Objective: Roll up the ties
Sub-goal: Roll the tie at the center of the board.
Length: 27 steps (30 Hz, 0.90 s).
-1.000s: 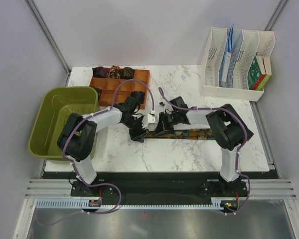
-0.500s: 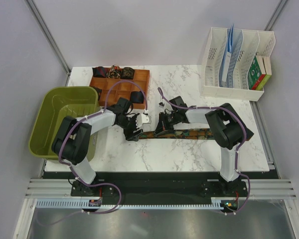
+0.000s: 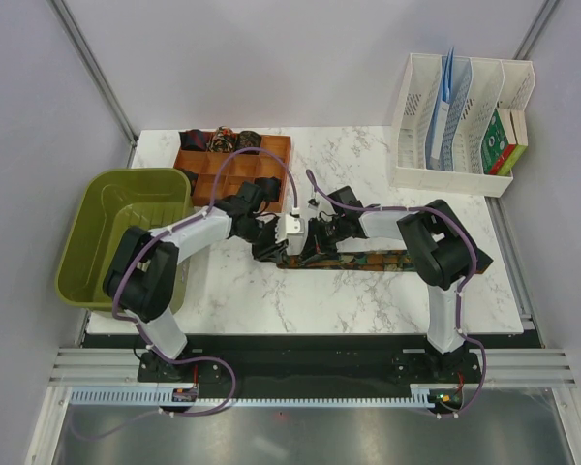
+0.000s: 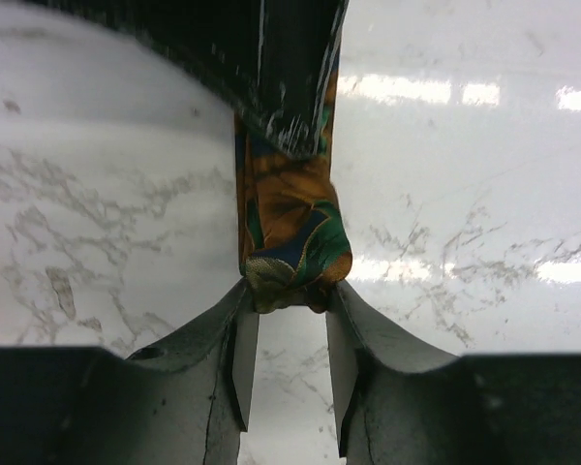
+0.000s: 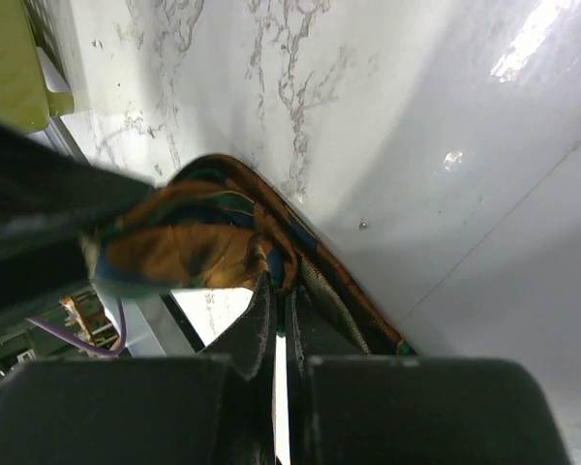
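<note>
Starting at nine o'clock on the marble table (image 3: 349,300), the green bin (image 3: 102,254) sits out of the action. Just past it at eleven o'clock is the wooden tray (image 3: 271,155), with a few rolled ties (image 3: 218,141) parked in its back row, which I judge is where finished rolls go. Into the centre now: the tie (image 3: 373,260), dark with orange and green patterning, lies flat and runs from the middle of the table out toward three o'clock. Its near end is doubled over into the start of a roll right where the two arms meet. The left gripper (image 4: 289,315) comes at that end head-on. Its jaws stand partway in and both tips press the sides of the folded nub, a grip at the very tips, likely so the wrist can turn the fold over onto the strip. Next to it, toward three o'clock, the right gripper (image 5: 276,291) has its jaws all but together. They look to be nipping a thin layer of the fabric beside the bulge, probably pinning the strip so the roll stays tight and does not skid on the slick marble. The roll is barely begun and most of the length is still flat. At two o'clock, the white rack (image 3: 460,116) stands well apart and uninvolved.
</note>
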Each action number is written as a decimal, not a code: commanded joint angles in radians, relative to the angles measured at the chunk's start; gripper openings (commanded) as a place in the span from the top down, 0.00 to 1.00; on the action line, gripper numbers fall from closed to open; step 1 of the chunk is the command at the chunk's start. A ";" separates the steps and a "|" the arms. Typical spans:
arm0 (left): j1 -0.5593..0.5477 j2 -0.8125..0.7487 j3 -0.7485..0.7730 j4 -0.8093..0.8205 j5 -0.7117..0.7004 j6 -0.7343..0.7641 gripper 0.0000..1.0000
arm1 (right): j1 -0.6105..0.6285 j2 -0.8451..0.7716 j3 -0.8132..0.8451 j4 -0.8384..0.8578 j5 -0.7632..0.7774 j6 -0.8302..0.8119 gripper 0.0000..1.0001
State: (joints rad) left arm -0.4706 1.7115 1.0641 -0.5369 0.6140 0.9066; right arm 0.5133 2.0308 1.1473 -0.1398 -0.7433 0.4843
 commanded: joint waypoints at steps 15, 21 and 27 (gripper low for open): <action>-0.168 0.195 0.186 -0.009 -0.077 -0.104 0.61 | 0.004 0.051 -0.011 0.051 -0.001 0.040 1.00; -0.175 0.198 0.128 -0.064 -0.106 -0.092 0.61 | -0.021 0.008 -0.012 0.049 -0.051 0.043 0.94; -0.175 0.227 0.100 -0.067 -0.146 -0.100 0.61 | -0.073 -0.055 -0.014 -0.015 -0.102 0.020 0.73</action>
State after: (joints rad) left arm -0.6300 1.8721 1.2106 -0.5343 0.5304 0.8116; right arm 0.4843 2.0468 1.1412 -0.1238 -0.8165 0.5331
